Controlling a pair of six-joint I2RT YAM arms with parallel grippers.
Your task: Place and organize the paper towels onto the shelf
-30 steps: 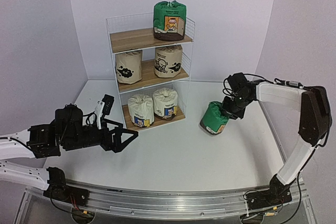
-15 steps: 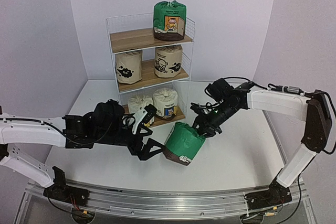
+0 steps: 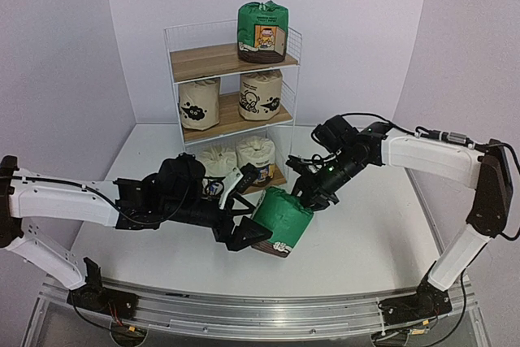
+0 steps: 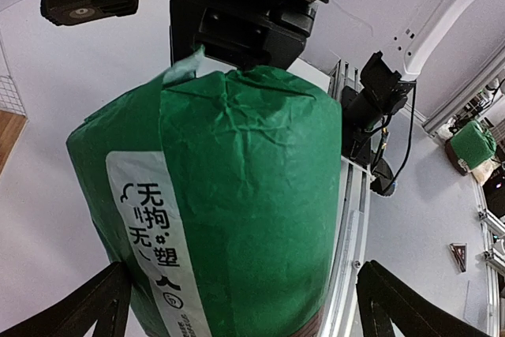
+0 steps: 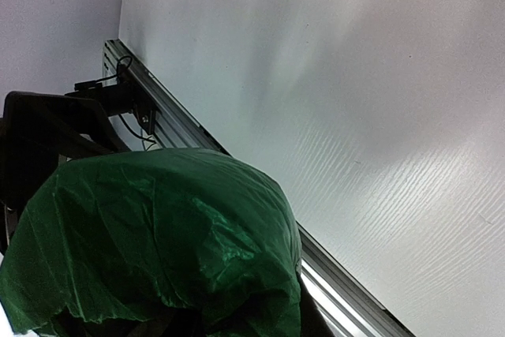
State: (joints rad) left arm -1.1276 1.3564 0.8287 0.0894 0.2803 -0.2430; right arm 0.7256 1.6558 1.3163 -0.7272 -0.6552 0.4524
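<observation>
A green paper towel roll [image 3: 280,219] hangs tilted above the table's middle, and it fills the left wrist view [image 4: 237,195]. My right gripper [image 3: 313,197] is shut on its gathered top; in the right wrist view the green wrapper [image 5: 158,234] hides the fingers. My left gripper [image 3: 250,223] is open, its fingers [image 4: 87,309] standing on either side of the roll's lower end without touching it. The shelf [image 3: 203,58] stands at the back. It holds one green roll [image 3: 262,32] on top, two beige rolls [image 3: 199,103] in the middle and two white rolls [image 3: 258,154] at the bottom.
The left arm [image 3: 122,201] stretches across in front of the shelf's bottom tier and partly hides the white rolls. The right arm [image 3: 422,152] reaches in from the right. A metal rail [image 3: 260,314] runs along the table's near edge.
The right gripper carried the green roll up from the table's right side toward the middle. The left arm reached right until its open jaws came around the roll.
</observation>
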